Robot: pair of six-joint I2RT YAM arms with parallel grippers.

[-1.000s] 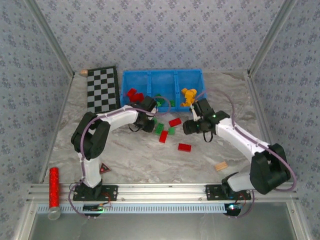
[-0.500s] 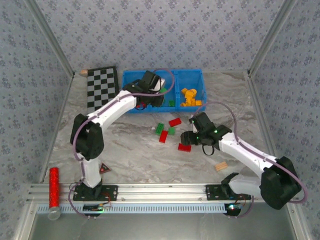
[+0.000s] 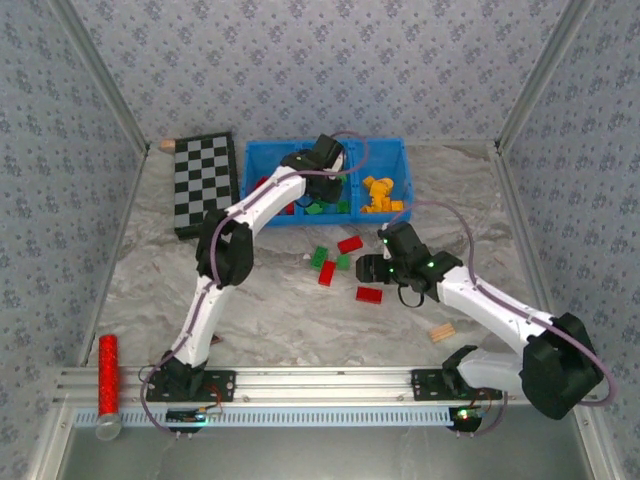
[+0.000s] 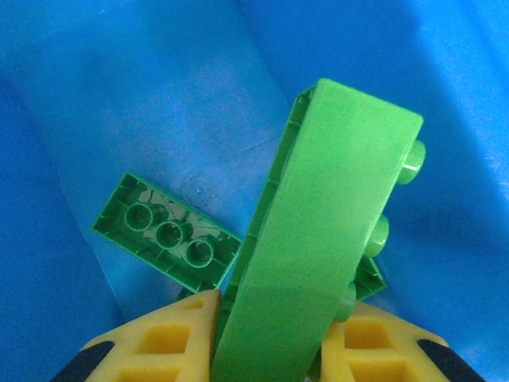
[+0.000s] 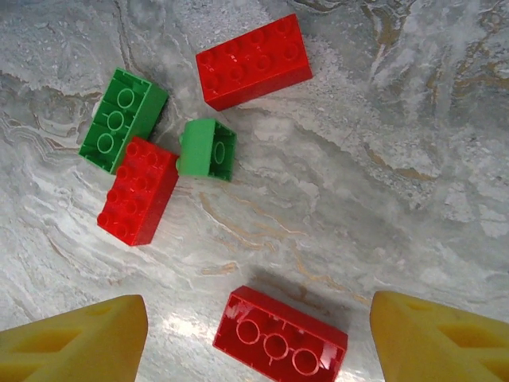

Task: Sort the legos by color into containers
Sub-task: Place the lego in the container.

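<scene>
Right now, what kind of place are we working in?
Probably a lab test cell: patterned wall panels in an aluminium frame enclose a marble-look table, with a checkerboard lying on it.

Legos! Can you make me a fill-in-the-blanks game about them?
The left pincer grips a ____ brick above the blue tray.
The open right pincer hovers over an upside-down ____ brick.
On the table lie three red bricks and ____ green ones.
Missing words: green, red, two.
</scene>
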